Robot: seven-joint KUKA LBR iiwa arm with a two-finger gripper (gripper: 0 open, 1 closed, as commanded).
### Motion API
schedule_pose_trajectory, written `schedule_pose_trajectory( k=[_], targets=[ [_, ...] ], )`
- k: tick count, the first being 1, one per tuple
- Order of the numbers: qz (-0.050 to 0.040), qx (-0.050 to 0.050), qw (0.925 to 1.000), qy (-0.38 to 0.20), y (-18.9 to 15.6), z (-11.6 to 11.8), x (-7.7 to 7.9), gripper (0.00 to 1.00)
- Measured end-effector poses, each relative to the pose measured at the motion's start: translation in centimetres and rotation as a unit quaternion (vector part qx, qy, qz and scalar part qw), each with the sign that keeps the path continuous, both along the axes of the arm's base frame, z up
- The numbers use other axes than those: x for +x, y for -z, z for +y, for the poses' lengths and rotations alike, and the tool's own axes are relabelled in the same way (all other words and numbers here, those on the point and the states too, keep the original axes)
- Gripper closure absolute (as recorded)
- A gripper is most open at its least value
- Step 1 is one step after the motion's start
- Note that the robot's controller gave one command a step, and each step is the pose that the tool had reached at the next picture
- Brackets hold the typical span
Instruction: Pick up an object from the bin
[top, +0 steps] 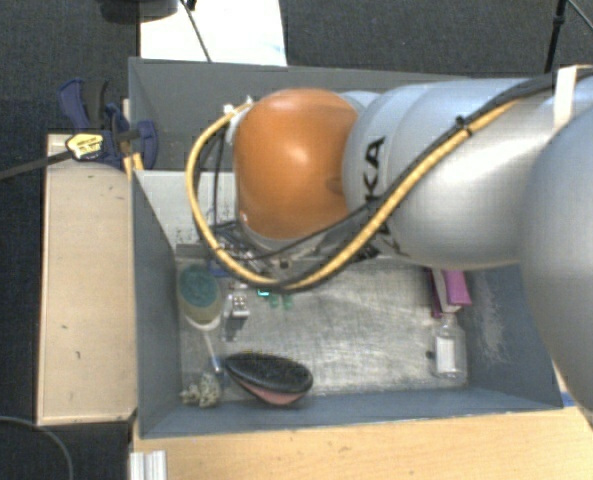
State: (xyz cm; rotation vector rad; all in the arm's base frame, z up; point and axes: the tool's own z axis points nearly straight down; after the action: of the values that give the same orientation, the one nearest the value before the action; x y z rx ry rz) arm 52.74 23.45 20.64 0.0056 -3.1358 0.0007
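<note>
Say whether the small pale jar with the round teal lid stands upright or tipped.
Upright: the pale jar shows its round teal lid on top, body below.

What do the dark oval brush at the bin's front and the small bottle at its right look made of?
The brush: probably plastic, a matte black bristle pad on a smooth pinkish back showing along its lower edge. The bottle: clear glass or plastic, glossy; which one I cannot tell.

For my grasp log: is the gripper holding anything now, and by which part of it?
It cannot be told. The orange wrist cover hangs over the left part of the bin, beside a teal-lidded jar, and hides any hold.
</note>
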Motion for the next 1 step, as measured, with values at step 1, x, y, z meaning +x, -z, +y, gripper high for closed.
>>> schedule_pose_trajectory(
  k=[1],
  targets=[
    [-0.0145,0.003,0.9922,-0.124,13.42,-5.31,-4.56,0.00]
  ],
)
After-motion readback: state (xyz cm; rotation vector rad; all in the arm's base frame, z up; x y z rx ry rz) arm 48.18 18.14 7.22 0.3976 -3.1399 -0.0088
